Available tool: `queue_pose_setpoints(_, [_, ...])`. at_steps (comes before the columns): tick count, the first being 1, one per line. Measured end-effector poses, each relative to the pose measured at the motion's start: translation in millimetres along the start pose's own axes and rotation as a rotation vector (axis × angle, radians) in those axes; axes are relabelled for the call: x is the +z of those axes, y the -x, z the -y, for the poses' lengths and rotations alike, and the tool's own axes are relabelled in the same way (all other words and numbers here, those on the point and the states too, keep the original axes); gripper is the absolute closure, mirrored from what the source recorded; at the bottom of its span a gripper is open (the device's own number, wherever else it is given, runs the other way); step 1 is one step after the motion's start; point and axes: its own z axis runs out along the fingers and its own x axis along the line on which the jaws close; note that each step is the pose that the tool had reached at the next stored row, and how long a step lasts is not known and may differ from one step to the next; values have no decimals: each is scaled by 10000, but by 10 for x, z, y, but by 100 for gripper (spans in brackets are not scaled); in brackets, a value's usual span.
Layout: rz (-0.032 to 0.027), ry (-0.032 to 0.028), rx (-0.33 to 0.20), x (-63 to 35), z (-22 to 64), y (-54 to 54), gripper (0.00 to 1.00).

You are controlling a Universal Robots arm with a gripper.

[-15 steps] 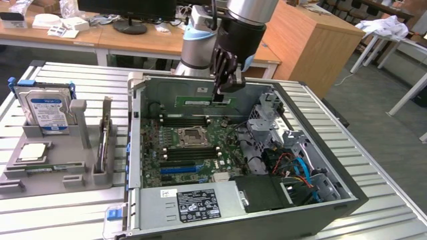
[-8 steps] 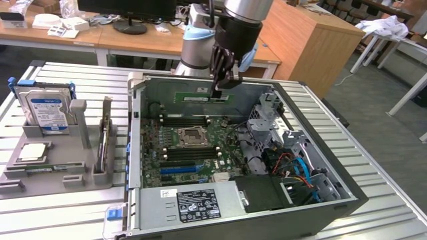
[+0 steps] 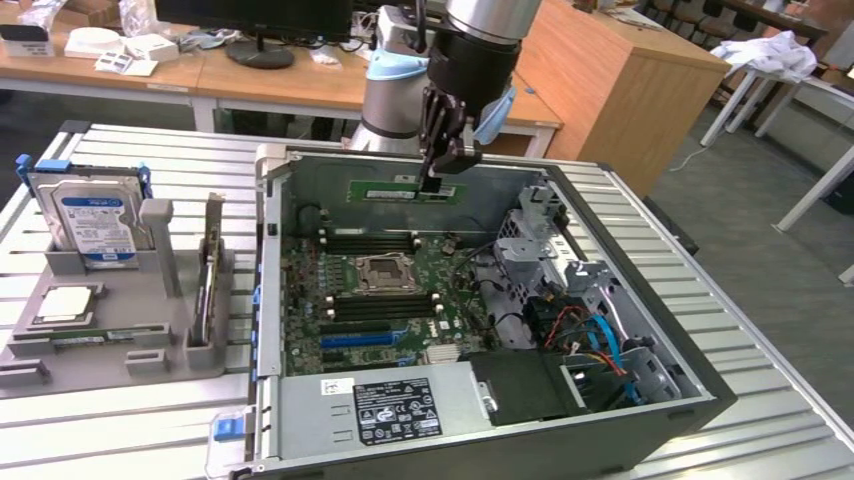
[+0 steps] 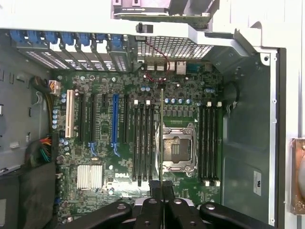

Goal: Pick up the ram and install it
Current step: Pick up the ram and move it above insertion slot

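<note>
I look at my gripper point(image 3: 435, 172) hanging over the open computer case point(image 3: 694, 390). Its two fingers point(image 3: 434, 150) are squeezed tight on the ram point(image 3: 394, 189). The ram is a thin green stick. It is held upright on its long edge under the fingers, and most of it sticks out to the exterior view's left. It is up in the air above the board, near the far wall of the case, and not pushed into a slot.

From the wrist camera I look down past the gripper point(image 4: 162, 188). Here the ram point(image 4: 162, 138) looks like one thin line, because I see it from its edge. Well below it lies the green motherboard point(image 4: 95, 143). The thin line runs between a group of long black memory slots point(image 4: 143, 143) and the silver chip socket point(image 4: 178, 148). More black slots sit on the other side of the socket. The blue slot point(image 4: 114, 124) is further off, past the first group of black slots.

Beside the case, on the exterior view's left, a grey holder point(image 3: 107, 330) rests on the table point(image 3: 120, 430). A hard drive point(image 3: 94, 215) stands upright in it.
</note>
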Motion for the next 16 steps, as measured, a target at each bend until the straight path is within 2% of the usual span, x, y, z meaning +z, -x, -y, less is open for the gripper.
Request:
queue_pose_setpoints(5, [12, -1, 1, 24, 1, -1, 88])
queue_pose_setpoints(16, [14, -1, 0, 174, 7, -10, 88])
